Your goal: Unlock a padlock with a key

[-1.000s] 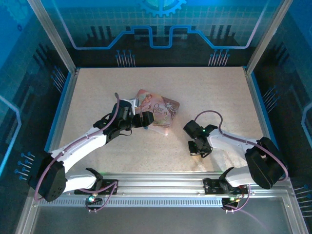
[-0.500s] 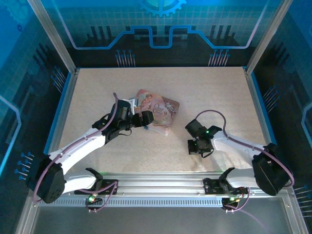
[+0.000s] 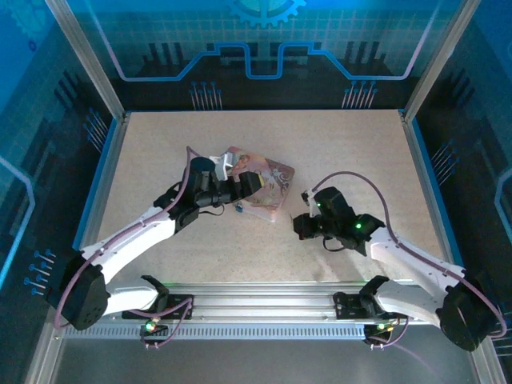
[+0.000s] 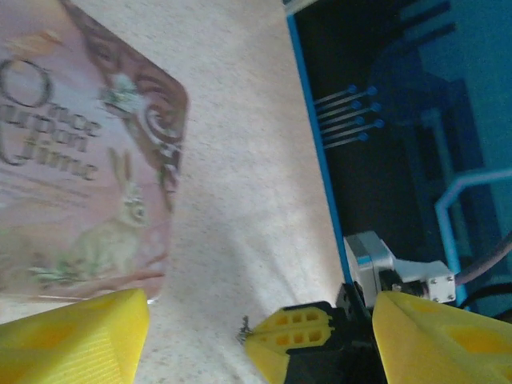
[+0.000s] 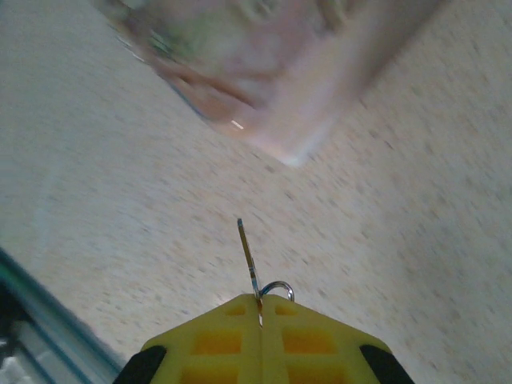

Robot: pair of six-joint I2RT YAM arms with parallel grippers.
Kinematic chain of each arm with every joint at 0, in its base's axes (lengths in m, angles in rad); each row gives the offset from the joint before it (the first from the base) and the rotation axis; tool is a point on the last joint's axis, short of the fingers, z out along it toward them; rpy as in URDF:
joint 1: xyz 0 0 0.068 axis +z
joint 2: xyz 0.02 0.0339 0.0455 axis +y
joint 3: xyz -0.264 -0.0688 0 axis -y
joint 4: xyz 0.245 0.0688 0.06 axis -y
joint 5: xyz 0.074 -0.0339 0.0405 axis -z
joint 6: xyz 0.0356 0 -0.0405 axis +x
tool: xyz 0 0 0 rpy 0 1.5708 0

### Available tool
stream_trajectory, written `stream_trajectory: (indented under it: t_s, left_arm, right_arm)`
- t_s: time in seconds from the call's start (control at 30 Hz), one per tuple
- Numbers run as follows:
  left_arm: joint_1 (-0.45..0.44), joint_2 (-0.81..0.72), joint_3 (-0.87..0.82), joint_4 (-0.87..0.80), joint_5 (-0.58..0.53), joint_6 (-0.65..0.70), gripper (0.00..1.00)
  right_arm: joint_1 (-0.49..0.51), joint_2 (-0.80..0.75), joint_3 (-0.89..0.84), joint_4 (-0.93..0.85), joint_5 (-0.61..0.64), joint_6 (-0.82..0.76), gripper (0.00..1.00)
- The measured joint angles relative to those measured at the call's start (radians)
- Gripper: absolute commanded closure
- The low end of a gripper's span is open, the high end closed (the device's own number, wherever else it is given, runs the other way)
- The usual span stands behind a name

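right fingers (image 5: 216, 340): yellow pocketed plastic, clamped on thin flat metal key (image 5: 248, 256) with small ring | blade over speckled table (image 5: 416, 200), toward pink rounded-corner tin (image 4: 80, 176) | left fingers (image 4: 72, 340): spread wide by tin

The left arm (image 3: 136, 240) stretches forward and to the right, and the left gripper (image 3: 251, 184) has its yellow fingers (image 4: 72, 336) spread wide. The right arm (image 3: 408, 258) reaches left, with the right gripper (image 5: 260, 302) pinched tight on the key (image 5: 246, 252).
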Motion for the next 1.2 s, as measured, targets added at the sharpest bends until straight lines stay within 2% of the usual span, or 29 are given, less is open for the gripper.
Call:
stream_trajectory:
  t_s: [0.23,0.5,0.77,1.0,1.2]
  left_arm:
    - [-0.073,0.047,0.053,0.029,0.032,-0.006,0.32]
    - [-0.109,0.094,0.055,0.044,0.054,-0.003,0.35]
    - [-0.109,0.094,0.054,0.064,0.069,0.002,0.49]
    - [-0.109,0.095,0.054,0.076,0.073,0.003,0.67]
    - [-0.109,0.103,0.054,0.082,0.076,0.006,0.93]
  right_arm:
    - [0.000,-0.021,-0.001,0.169,-0.096,-0.031,1.00]
    - [-0.001,-0.002,-0.001,0.274,-0.221,-0.005,1.00]
    - [-0.042,0.024,-0.001,0.372,-0.329,0.077,1.00]
    - [-0.083,0.026,-0.001,0.438,-0.375,0.143,1.00]
    - [-0.103,0.026,-0.003,0.462,-0.399,0.177,1.00]
